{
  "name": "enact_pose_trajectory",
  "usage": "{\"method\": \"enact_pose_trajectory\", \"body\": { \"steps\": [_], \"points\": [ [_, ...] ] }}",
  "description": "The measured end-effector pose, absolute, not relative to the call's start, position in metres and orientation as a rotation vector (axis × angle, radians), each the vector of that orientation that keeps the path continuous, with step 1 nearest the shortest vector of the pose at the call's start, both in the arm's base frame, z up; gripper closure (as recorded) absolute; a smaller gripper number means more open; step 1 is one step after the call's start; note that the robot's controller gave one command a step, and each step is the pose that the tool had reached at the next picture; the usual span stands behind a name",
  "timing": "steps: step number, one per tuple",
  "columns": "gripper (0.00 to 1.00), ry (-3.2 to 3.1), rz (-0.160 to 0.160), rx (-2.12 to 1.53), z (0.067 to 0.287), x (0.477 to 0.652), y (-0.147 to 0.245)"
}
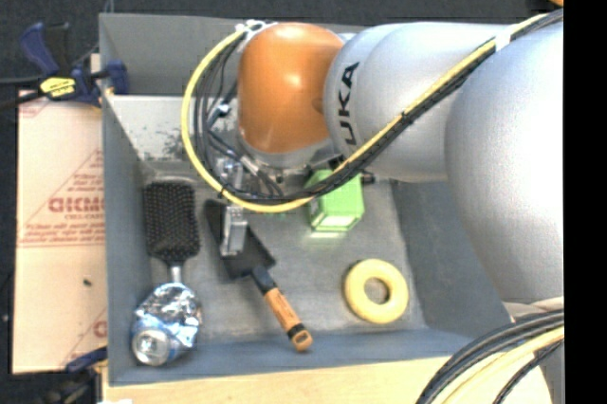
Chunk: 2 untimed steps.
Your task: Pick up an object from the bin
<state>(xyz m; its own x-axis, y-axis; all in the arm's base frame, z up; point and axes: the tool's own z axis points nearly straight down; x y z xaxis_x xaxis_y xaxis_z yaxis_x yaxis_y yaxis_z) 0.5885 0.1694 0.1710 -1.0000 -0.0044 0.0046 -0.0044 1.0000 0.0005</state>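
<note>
My gripper (232, 234) reaches down below the orange wrist cover in the middle of the bin. It stands right at the black head of a small tool with an orange handle (282, 309), which lies slanting toward the bin's front edge. A black hairbrush (171, 220) lies just left of the gripper, bristles up. A green box (338, 208) sits to the right of the gripper, partly hidden under the arm.
A crushed silver can (167, 322) lies in the front left corner. A yellow ring (377, 291) rests on the floor at the front right. The arm covers the back and right of the bin.
</note>
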Motion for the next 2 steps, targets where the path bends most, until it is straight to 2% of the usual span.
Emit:
{"method": "enact_pose_trajectory", "body": {
  "steps": [1,2],
  "points": [
    [0.0,-3.145,-0.003,-0.001,0.176,0.59,0.168],
    [0.0,-3.119,-0.001,-0.354,0.068,0.605,0.126]
  ]
}}
